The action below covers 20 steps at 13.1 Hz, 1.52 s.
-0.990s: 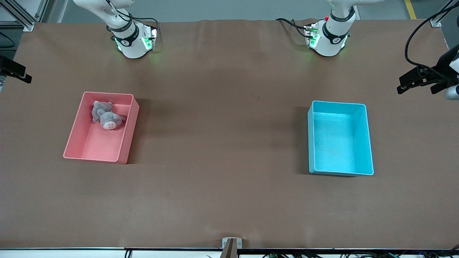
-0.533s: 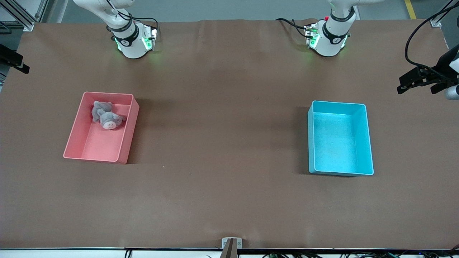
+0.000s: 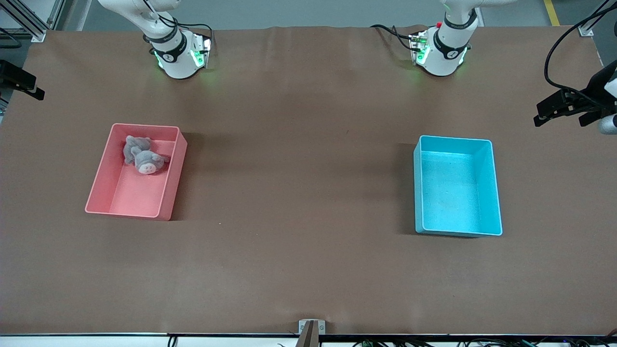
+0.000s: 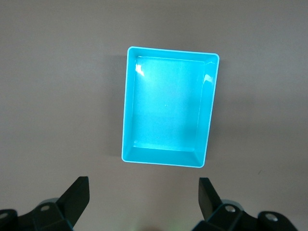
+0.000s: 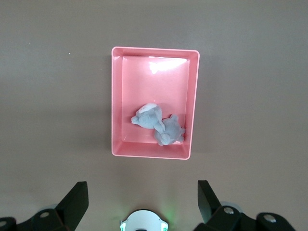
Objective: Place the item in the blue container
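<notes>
The item, a small grey plush toy (image 3: 142, 155), lies in a pink bin (image 3: 144, 126) toward the right arm's end of the table. The right wrist view shows the plush toy (image 5: 159, 124) inside the pink bin (image 5: 154, 49) from high above. My right gripper (image 5: 142, 185) hangs open over bare table between that bin and its own base. The blue container (image 3: 455, 139) stands empty toward the left arm's end. My left gripper (image 4: 143, 183) is open high above the table, beside the blue container (image 4: 166, 110). Both grippers show in the front view.
Brown paper covers the whole table (image 3: 299, 193). The two arm bases (image 3: 178, 53) (image 3: 443, 48) stand along the table edge farthest from the front camera. My black grippers (image 3: 573, 103) (image 3: 19, 84) stick in at both ends.
Both bins and the plush toy lie where they were. Only my right gripper has shifted slightly.
</notes>
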Each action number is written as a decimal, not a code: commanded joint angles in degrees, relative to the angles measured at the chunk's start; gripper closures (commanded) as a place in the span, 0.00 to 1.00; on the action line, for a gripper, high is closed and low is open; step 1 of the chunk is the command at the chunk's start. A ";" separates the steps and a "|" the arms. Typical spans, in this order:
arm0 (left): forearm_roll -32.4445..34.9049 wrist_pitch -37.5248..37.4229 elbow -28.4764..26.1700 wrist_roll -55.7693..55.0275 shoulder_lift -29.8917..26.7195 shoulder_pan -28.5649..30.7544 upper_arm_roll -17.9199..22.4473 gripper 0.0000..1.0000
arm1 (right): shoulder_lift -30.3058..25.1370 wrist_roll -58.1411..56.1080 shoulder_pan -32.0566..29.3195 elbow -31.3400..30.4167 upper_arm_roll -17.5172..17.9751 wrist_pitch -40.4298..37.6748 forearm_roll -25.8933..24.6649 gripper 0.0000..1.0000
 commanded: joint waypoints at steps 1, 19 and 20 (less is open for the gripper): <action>0.60 -1.26 1.52 0.38 0.56 -0.04 0.12 0.00 | -1.76 3.10 1.04 -1.28 0.37 -0.48 0.30 0.00; 0.42 -1.08 3.19 0.29 0.64 -0.13 -0.32 0.00 | 15.56 3.01 -5.63 -9.15 -0.07 12.93 3.79 0.00; 0.25 -1.08 3.10 0.29 0.64 -0.13 -0.32 0.00 | 15.21 3.09 -6.07 -13.72 -0.07 16.79 6.43 0.00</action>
